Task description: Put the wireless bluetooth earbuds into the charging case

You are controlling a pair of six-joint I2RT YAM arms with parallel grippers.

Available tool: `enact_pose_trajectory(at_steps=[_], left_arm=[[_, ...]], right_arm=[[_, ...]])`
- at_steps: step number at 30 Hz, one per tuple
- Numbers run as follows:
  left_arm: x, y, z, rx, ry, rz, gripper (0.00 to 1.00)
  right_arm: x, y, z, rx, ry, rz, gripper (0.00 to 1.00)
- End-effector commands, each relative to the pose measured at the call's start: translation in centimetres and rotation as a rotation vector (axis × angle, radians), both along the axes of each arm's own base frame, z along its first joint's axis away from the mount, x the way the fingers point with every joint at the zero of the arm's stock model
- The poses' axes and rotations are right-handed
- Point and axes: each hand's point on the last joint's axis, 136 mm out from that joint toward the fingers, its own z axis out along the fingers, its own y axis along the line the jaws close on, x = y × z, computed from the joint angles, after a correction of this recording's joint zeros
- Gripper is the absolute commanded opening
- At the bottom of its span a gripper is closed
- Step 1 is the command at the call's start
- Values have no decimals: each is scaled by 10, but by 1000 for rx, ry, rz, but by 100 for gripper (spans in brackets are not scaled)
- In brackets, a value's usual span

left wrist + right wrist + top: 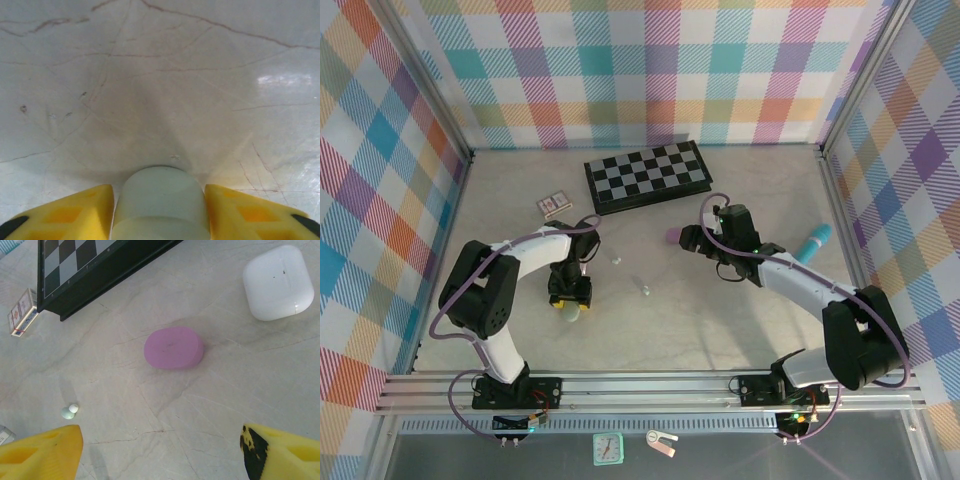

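A pale mint charging case (161, 202) lies on the table between the yellow fingers (75, 212) of my left gripper (160, 212), which press against both of its sides. From above, this gripper (570, 300) points down at the case (569, 314). Two tiny earbuds (616, 259) (645, 289) lie loose mid-table; a mint and white one (70, 411) is seen in the right wrist view. My right gripper (160, 455) hovers open and empty near a lilac case (173, 347), which lies shut. A white case (278, 282) lies shut beyond it.
A folded chessboard (646, 175) lies at the back of the table, with a small card box (554, 206) to its left. A teal-blue object (814, 243) lies near the right wall. Plaid walls enclose the table on three sides.
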Motion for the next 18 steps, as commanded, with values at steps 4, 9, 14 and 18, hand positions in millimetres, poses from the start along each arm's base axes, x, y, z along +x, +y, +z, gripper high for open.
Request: enact_pose_trajectory(at_steps=[4, 9, 14, 18], left_arm=[[-6, -1, -2, 3, 17, 7, 39], [3, -13, 5, -60, -30, 34, 38], [28, -40, 30, -197, -144, 96, 37], [55, -60, 55, -319, -264, 162, 38]], right_arm=[[4, 4, 7, 9, -13, 5, 82], [0, 10, 17, 21, -45, 61, 83], [-16, 26, 34, 46, -134, 186, 84], [-36, 52, 45, 91, -209, 336, 84]])
